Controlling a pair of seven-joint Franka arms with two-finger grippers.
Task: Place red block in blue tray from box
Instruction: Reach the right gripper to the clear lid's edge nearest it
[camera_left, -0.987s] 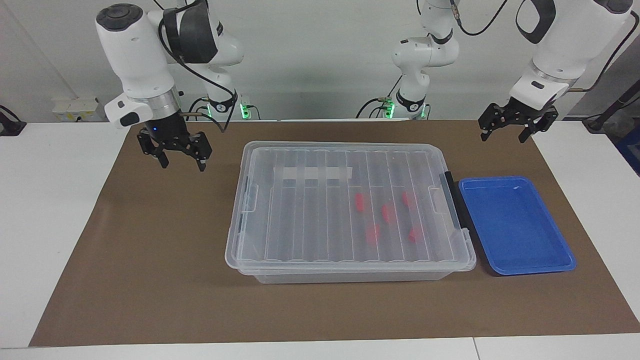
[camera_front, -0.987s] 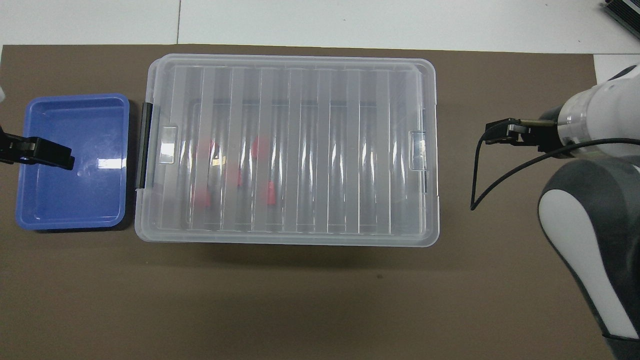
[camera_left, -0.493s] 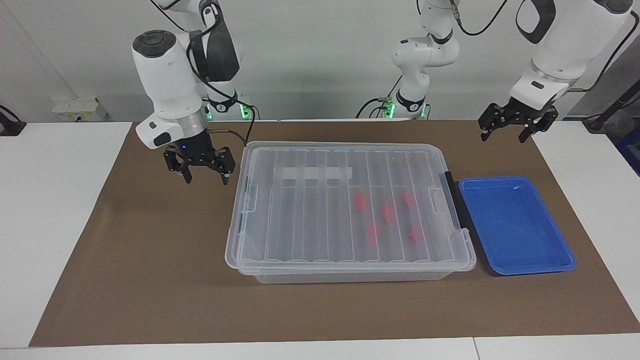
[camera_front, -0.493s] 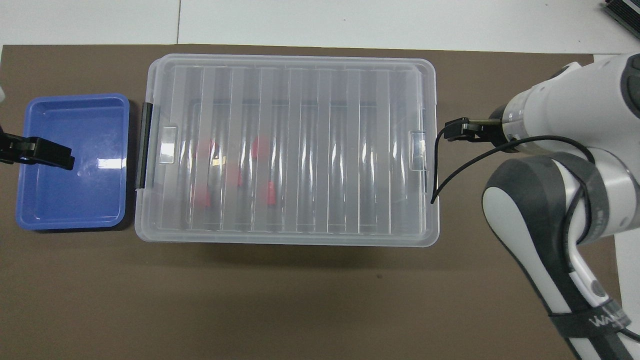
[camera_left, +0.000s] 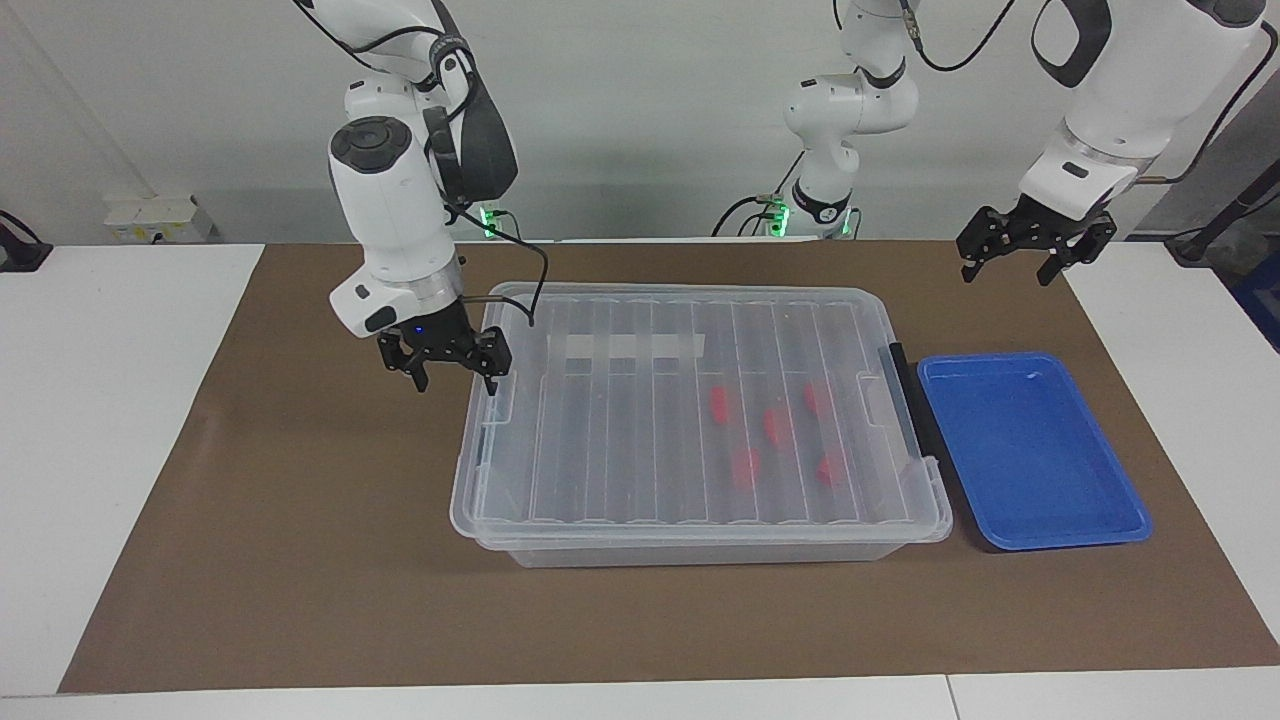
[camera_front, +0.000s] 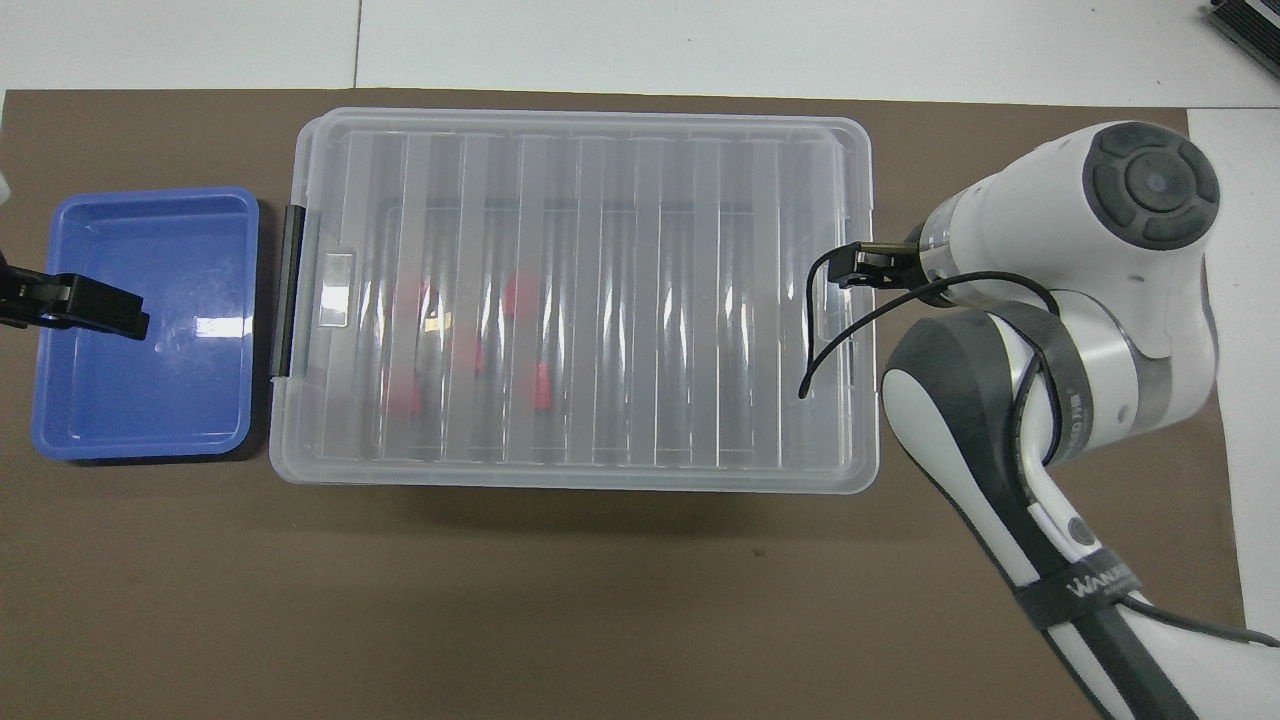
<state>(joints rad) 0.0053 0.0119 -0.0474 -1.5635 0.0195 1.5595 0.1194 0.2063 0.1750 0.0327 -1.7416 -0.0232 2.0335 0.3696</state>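
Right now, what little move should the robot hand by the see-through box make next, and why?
Probably lower the open right gripper onto the end clip of the clear plastic storage box's ribbed lid to start unlatching it. The lid is on, and the small red blocks lie sealed underneath. The left gripper waits, open, near the empty shallow blue tray.

The right arm's white-and-grey links reach in from its base and bend down at the wrist, so the black two-finger right gripper (camera_left: 452, 380) points downward with its fingers spread apart, hanging over the latch side of the clear box, toward the right arm's end. A black cable loops from its wrist. The left arm waits, its wrist angled down, the black left gripper (camera_left: 1012, 269) raised above the blue tray, fingers spread wide.
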